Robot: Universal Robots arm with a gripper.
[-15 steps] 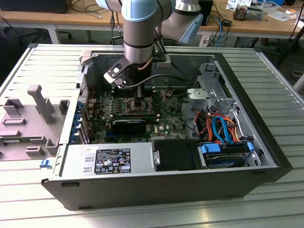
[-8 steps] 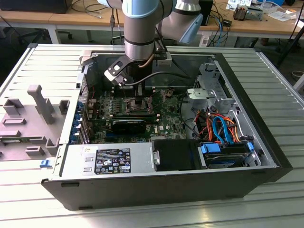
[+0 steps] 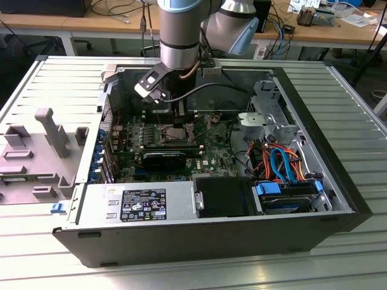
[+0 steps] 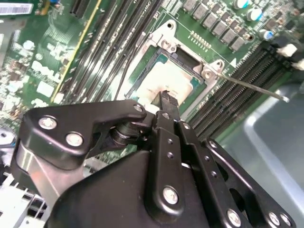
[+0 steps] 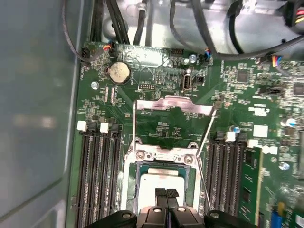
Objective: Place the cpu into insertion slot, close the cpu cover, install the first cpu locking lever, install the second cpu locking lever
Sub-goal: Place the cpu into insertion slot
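An open computer case [image 3: 211,241] lies on its side with the green motherboard [image 3: 215,158] facing up. The arm's gripper [image 3: 176,119] reaches down over the CPU socket. In both wrist views its fingers are pressed together, tips resting on the cpu [image 5: 149,179], which lies in the socket. The cpu cover [image 5: 173,105] stands flipped open. A thin wire locking lever [image 4: 251,88] sticks out, unlatched.

We record: arm [image 3: 178,36], silver-grey tube, pale blue joint cap [image 3: 243,33]; black cable [image 3: 208,86] off the wrist; gripper [image 4: 166,97], matte black linkage bars, silver screw heads [image 4: 75,139].
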